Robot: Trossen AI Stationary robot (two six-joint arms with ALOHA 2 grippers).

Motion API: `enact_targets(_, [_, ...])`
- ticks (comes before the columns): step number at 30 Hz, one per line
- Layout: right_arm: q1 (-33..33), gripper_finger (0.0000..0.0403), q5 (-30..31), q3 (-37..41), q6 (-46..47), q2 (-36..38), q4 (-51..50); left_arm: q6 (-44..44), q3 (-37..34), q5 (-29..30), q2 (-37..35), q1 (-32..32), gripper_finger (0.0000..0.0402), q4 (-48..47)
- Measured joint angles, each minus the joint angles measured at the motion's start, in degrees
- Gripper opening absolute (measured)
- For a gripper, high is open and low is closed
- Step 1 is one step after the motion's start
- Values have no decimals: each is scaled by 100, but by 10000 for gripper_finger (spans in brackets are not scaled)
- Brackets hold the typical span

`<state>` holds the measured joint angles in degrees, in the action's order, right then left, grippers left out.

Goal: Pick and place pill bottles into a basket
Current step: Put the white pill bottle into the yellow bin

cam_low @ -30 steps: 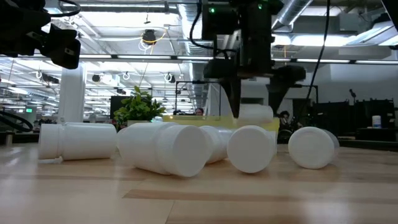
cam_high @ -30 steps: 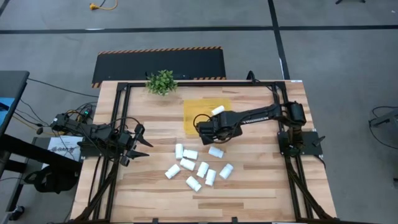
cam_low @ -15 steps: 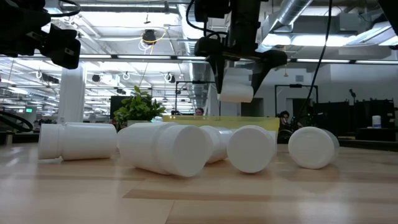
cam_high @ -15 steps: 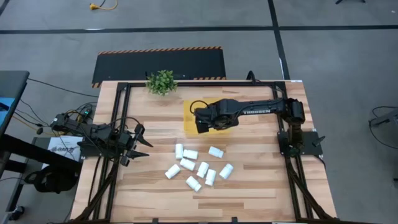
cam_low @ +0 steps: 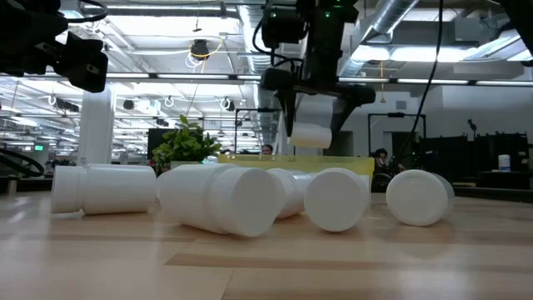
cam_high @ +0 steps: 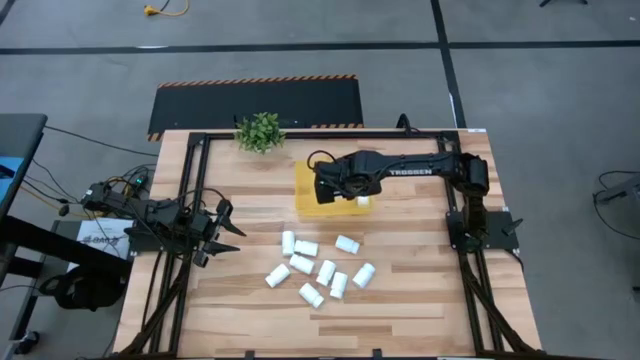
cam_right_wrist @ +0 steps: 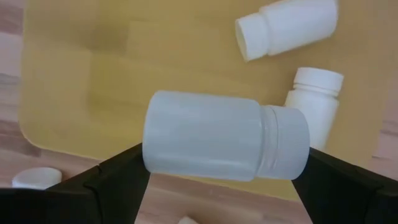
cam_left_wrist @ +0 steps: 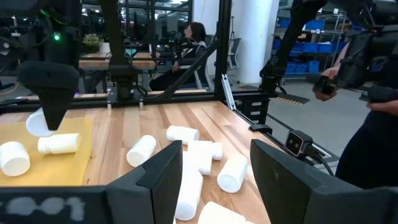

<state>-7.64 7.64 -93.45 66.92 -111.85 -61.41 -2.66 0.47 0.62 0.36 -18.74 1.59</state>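
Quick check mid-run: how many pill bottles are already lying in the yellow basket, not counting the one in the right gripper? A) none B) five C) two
C: the right wrist view shows two pill bottles lying in the basket, beyond the bottle gripped in the right gripper.
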Motion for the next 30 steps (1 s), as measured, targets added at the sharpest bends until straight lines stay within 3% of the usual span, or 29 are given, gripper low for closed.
enact_targets(17, [-16, 352, 0, 1108, 4, 0, 1180, -2, 0, 0, 2, 2, 177, 2])
enact_targets(30, [-70, 385, -13, 1161, 9, 0, 1321, 0, -1, 0, 0, 0, 177, 1])
